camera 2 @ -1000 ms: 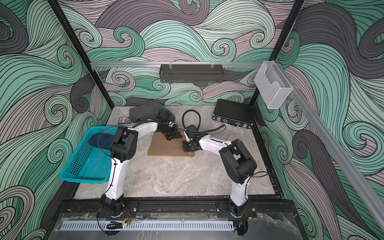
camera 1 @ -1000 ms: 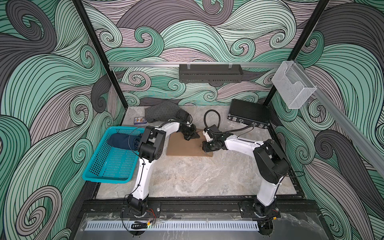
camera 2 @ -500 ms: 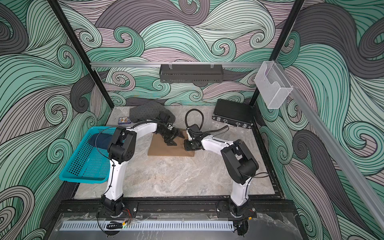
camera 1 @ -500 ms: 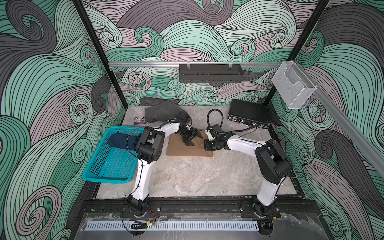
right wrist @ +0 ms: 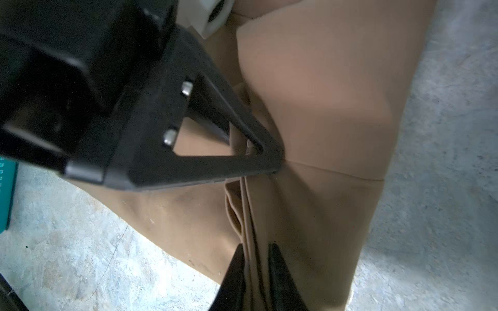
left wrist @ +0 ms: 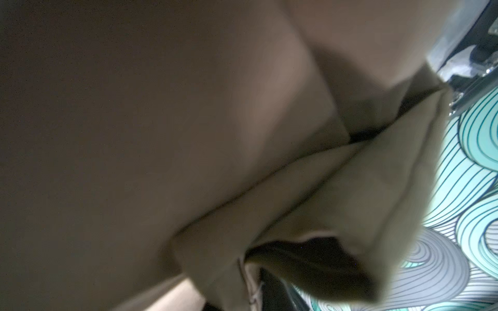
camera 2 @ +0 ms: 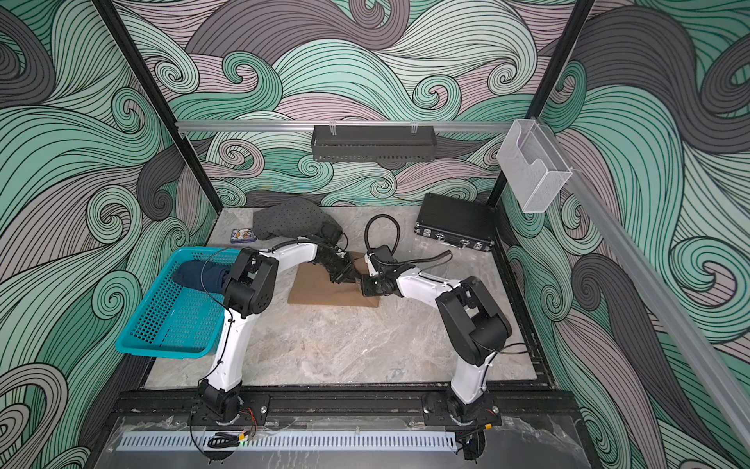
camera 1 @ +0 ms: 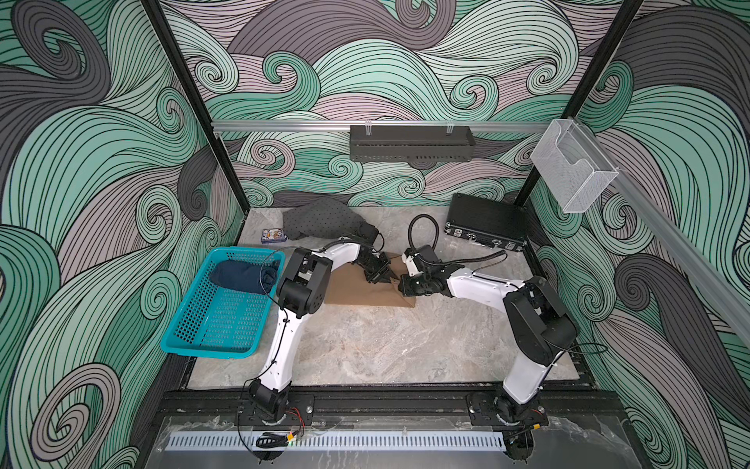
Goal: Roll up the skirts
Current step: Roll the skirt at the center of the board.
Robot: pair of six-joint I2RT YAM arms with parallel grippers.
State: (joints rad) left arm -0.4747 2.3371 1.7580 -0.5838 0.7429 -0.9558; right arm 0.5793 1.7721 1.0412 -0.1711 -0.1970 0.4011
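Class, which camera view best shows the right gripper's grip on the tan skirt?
The right wrist view: the right gripper appears close up, closed on a fold of the tan skirt. Both top views show it small, jaws hidden; the left wrist view shows mostly blurred cloth.

Layout on table (camera 1: 385, 345): three skirts, basket, case, small box.
Basket (camera 1: 207, 352) at left edge, denim skirt (camera 1: 239, 276) in its far end; plain skirt (camera 1: 353, 290) flat mid-table, right of basket; dotted skirt (camera 1: 320, 219) behind it, small box (camera 1: 274, 235) just left of that; case (camera 1: 485, 225) back right.
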